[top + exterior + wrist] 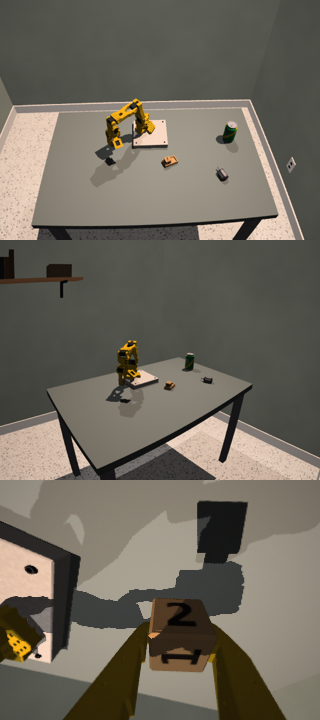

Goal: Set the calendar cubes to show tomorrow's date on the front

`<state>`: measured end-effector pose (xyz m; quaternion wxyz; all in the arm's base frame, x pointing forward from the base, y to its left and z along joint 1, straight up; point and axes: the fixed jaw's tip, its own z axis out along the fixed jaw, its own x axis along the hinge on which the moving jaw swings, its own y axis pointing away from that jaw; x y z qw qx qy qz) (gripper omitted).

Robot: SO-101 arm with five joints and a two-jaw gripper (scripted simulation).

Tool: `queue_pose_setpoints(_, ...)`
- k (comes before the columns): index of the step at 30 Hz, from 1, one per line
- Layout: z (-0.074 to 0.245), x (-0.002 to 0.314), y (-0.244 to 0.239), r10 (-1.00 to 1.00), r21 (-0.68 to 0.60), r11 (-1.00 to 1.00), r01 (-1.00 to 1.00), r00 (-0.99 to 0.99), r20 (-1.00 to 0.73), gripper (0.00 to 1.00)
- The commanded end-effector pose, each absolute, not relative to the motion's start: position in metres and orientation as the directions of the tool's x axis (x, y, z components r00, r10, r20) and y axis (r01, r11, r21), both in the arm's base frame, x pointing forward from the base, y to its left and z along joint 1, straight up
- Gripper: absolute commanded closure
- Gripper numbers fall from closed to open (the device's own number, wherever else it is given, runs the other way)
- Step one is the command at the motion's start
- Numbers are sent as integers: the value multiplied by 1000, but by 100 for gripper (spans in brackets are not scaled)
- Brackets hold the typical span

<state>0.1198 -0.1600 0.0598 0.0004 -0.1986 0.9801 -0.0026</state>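
Your gripper [182,652] pinches a wooden cube [181,632] — "2" on its upper face — above the table [155,193], well apart from the tray [170,161].

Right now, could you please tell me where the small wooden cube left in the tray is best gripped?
Come from straight above and pinch the small wooden cube by its upper half: it stands above the shallow wooden tray, whose rim covers its base.

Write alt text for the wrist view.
The hand grips a wooden cube above the grey table, a 2 on its upper face. The camera mount's dark square shadow lies ahead; the pale base plate is at left.
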Motion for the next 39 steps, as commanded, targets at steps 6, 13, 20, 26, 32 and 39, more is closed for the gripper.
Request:
queue_pose_setpoints(6,57,120,-163,-387,-27,922,-387,-922,-6,100)
queue_pose_setpoints(13,49,120,-163,-387,-27,922,-387,-922,-6,100)
queue_pose_setpoints(20,40,120,-163,-387,-27,922,-387,-922,-6,100)
queue_pose_setpoints(26,36,120,-163,-387,-27,922,-387,-922,-6,100)
queue_pose_setpoints(32,25,115,-159,-382,21,924,-382,-924,5,100)
queue_pose_setpoints(39,25,115,-159,-382,21,924,-382,-924,5,100)
